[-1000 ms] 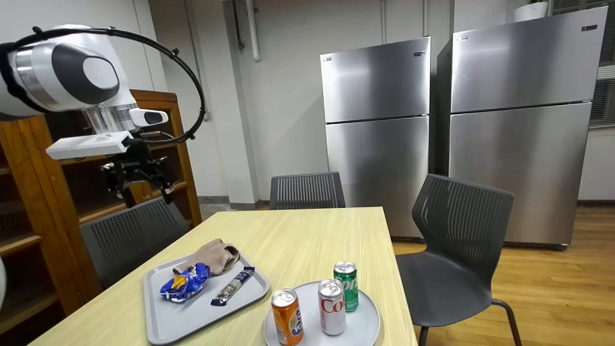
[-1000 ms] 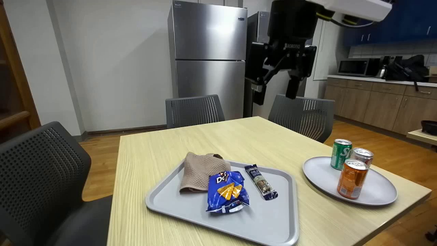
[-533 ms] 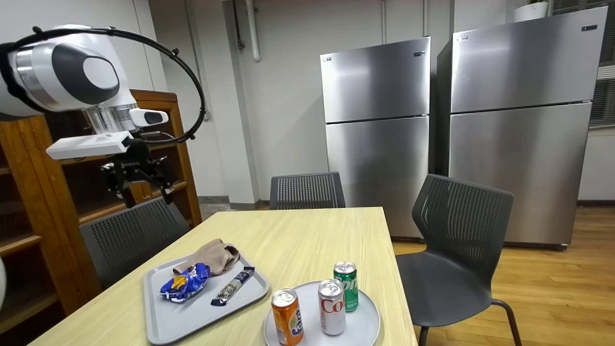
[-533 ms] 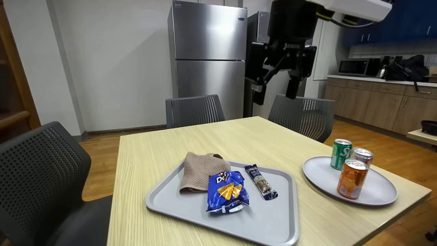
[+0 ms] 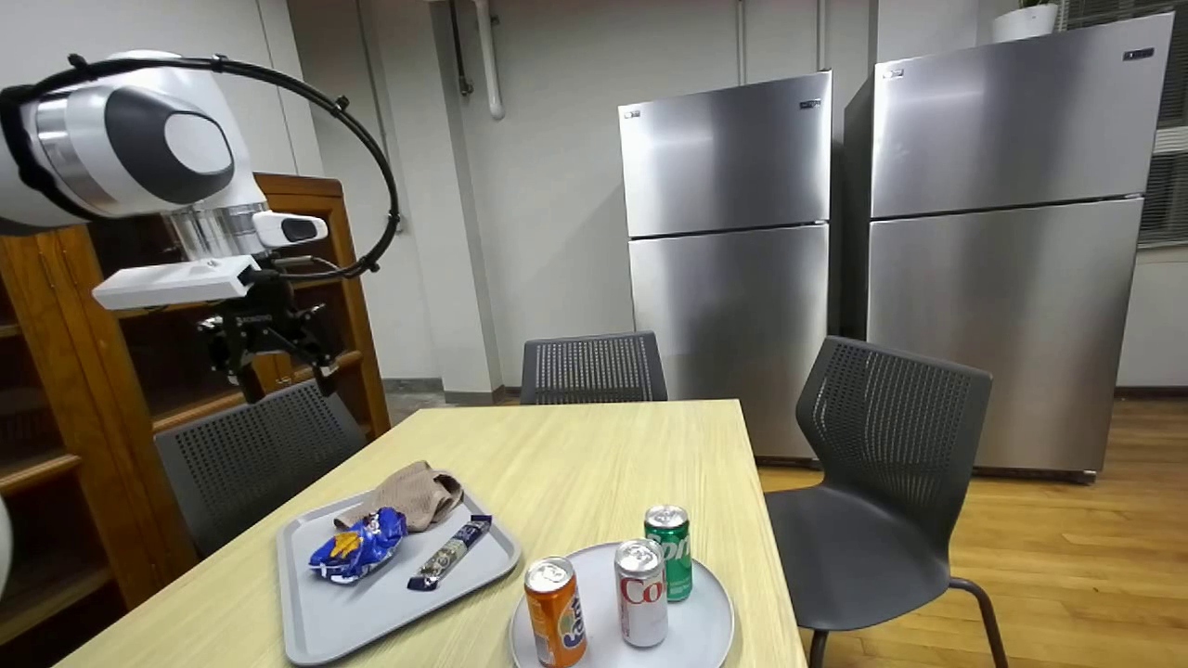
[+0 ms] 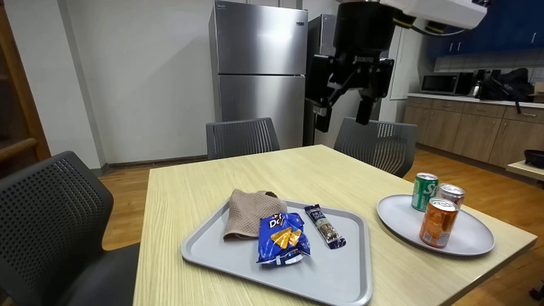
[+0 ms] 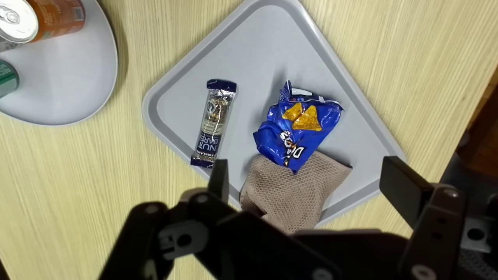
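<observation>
Compared with a second ago, only a slight lowering of the tool (image 6: 343, 119), visible in both exterior views; on the table (image 6: 297, 170), same arrangement as before. Spread wide and unloaded, hanging well above the table, with brown cloth (image 7: 295, 190) and blue chip bag (image 7: 301, 126) framed between the tips in the wrist view. Counted on the table: one grey tray (image 6: 335, 272), one round grey plate (image 6: 395, 216). On the tray: one brown cloth, one blue chip bag, one nut bar (image 6: 325, 226). On the plate, three in all, upright and close together: one orange can (image 6: 439, 223), one green can (image 6: 424, 191), one white-and-silver can (image 5: 641, 594). Around the table in an exterior view: three dark grey chairs (image 5: 886, 408); farther back, two stainless-steel refrigerators (image 5: 729, 297). Chip bag: glossy, crumpled, printed with golden chips and white lettering starting "Do"; lying toward the tray's middle, one end overlapping the cloth. Cloth: waffle-textured, loosely folded, at a corner of the tray. Nut bar: slim, flat, dark blue at both ends, nuts showing through the middle; apart from the bag, toward the plate.
</observation>
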Robot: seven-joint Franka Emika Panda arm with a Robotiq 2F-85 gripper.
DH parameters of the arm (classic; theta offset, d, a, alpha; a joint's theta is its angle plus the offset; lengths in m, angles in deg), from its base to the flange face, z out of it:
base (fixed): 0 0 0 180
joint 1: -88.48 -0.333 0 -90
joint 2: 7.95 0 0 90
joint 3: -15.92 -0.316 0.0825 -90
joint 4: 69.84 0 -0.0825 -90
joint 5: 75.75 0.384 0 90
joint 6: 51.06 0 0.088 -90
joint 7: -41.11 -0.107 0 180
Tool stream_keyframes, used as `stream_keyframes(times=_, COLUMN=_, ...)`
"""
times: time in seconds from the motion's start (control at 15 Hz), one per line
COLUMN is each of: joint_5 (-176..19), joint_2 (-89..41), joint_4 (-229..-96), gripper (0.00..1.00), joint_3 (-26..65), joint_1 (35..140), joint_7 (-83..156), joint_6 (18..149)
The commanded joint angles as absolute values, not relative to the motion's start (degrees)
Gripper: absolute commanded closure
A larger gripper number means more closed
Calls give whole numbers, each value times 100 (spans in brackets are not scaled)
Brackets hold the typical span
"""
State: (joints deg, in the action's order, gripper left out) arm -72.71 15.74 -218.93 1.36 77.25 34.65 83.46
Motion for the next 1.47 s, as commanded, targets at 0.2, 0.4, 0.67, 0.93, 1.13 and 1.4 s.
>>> stream_keyframes(times=0.2, joint_5=-7133, joint_2=664, joint_4=-21723, gripper=0, joint_3=292, joint_1=7676, joint_7=3473, joint_6=9212)
stream_keyframes(times=0.4, joint_5=-7214, joint_2=191, joint_4=-21613, gripper=0, joint_3=266, joint_1=7721, joint_7=3333, joint_6=9656)
stream_keyframes(times=0.67, joint_5=-7320, joint_2=-405, joint_4=-21400, gripper=0, joint_3=242, joint_1=7742, joint_7=3091, joint_6=10092)
stream_keyframes(times=0.93, joint_5=-7282, joint_2=-978, joint_4=-21020, gripper=0, joint_3=280, joint_1=7703, joint_7=3034, joint_6=10214)
stream_keyframes(times=1.13, joint_5=-7382, joint_2=-1426, joint_4=-20702, gripper=0, joint_3=325, joint_1=7688, joint_7=3045, joint_6=10260)
stream_keyframes(times=1.4, joint_5=-7326, joint_2=-1956, joint_4=-20297, gripper=0, joint_3=403, joint_1=7644, joint_7=2978, joint_6=10220)
